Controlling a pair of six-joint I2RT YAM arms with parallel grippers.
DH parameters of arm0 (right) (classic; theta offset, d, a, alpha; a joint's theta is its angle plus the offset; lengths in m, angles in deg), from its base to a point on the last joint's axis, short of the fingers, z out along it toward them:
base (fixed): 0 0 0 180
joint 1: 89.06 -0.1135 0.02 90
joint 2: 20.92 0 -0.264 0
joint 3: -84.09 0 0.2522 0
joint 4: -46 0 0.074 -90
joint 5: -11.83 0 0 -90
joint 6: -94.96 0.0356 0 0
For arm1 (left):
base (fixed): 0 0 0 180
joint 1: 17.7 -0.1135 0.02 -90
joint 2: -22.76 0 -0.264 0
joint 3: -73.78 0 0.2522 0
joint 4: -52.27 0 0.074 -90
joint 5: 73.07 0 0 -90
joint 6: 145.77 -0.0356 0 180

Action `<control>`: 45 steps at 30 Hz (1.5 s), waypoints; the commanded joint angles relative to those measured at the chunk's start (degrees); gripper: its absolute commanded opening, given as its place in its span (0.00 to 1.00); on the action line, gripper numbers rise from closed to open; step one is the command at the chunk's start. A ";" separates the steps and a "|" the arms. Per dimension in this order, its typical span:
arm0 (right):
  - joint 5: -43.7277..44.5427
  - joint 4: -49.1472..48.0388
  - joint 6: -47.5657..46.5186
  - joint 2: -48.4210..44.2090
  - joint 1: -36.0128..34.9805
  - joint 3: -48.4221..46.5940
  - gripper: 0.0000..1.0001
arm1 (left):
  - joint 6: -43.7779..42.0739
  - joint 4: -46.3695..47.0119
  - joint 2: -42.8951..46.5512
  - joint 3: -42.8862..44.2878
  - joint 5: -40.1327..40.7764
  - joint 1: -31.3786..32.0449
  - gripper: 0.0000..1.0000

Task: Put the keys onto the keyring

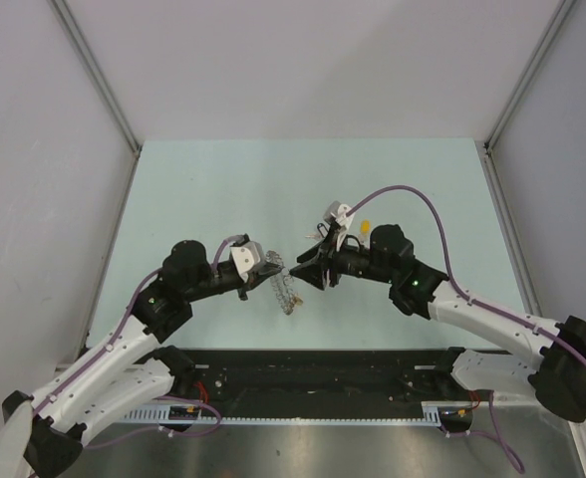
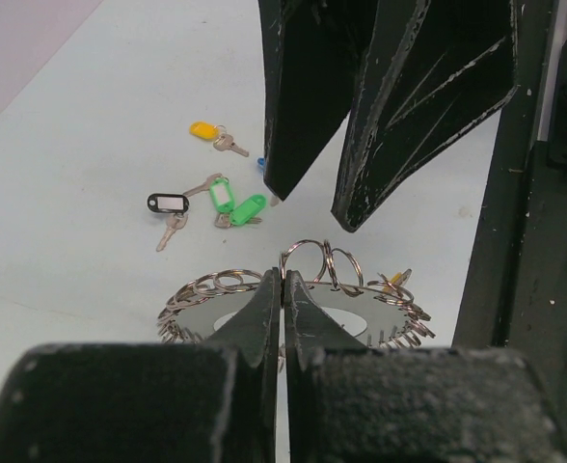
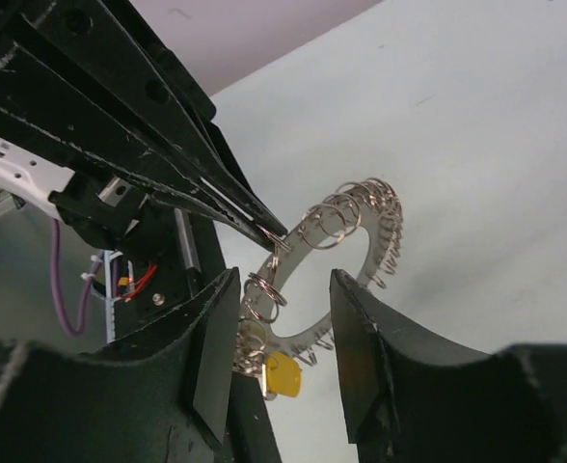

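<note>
The keyring (image 1: 286,291) is a flat silver ring with many small split rings along its rim, held up between the two arms. My left gripper (image 2: 283,282) is shut on its rim (image 2: 380,311). One yellow-headed key (image 3: 282,374) hangs from the keyring (image 3: 375,241). My right gripper (image 3: 283,280) is open, its fingertips just short of the ring. In the left wrist view the right gripper (image 2: 312,204) points down just beyond the ring. Loose keys lie on the table: yellow (image 2: 204,130), black (image 2: 168,203) and two green (image 2: 223,193).
The loose keys lie on the pale green table (image 1: 223,189) behind the right gripper (image 1: 308,264), near a yellow tag (image 1: 366,226). White walls close the table's left, right and back sides. A black rail (image 1: 303,373) runs along the near edge.
</note>
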State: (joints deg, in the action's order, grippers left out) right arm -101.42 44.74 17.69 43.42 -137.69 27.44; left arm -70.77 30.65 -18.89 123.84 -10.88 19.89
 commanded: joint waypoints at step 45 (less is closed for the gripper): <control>-2.11 21.35 -23.91 -8.17 -6.58 -5.36 0.53 | 2.88 6.01 0.69 -0.34 -3.90 -1.20 0.00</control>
State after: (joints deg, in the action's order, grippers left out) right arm -109.88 62.31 -4.34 38.50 -144.88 24.33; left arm -64.63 31.81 -20.11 123.84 -9.11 18.86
